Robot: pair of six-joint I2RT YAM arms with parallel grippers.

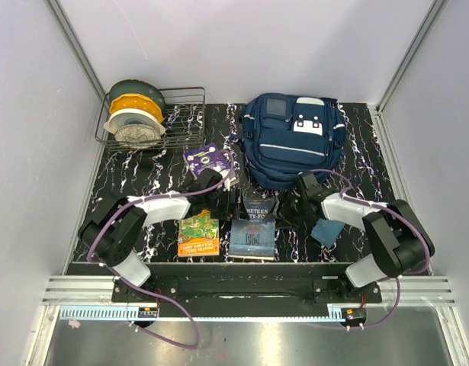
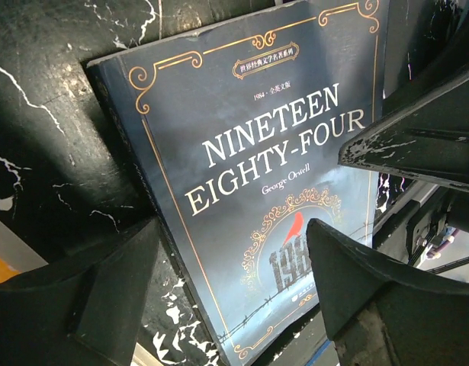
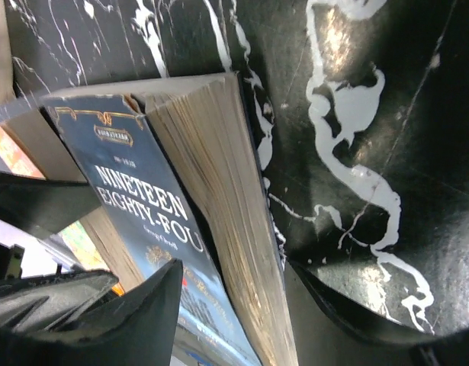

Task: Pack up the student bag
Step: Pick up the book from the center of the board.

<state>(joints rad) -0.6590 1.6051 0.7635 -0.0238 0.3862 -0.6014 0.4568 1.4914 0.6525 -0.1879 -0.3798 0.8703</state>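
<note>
The student bag (image 1: 295, 141), navy with white stripes, lies at the back of the table with nothing touching it. In front of it lies a dark blue book, "Nineteen Eighty-Four" (image 1: 253, 225) (image 2: 257, 152) (image 3: 142, 206). My left gripper (image 1: 232, 192) (image 2: 234, 290) is open astride the book's spine edge, one finger (image 2: 89, 297) beside it over the table, the other over the cover. My right gripper (image 1: 286, 204) (image 3: 234, 320) is open round the book's page edge (image 3: 219, 198), one finger (image 3: 135, 320) over the cover, the other by the table side.
An orange-and-green book (image 1: 198, 236) lies left of the blue one. A purple book (image 1: 207, 158) sits behind my left gripper. A wire dish rack with plates and bowls stands at the back left. A small teal pouch (image 1: 326, 231) lies by my right arm.
</note>
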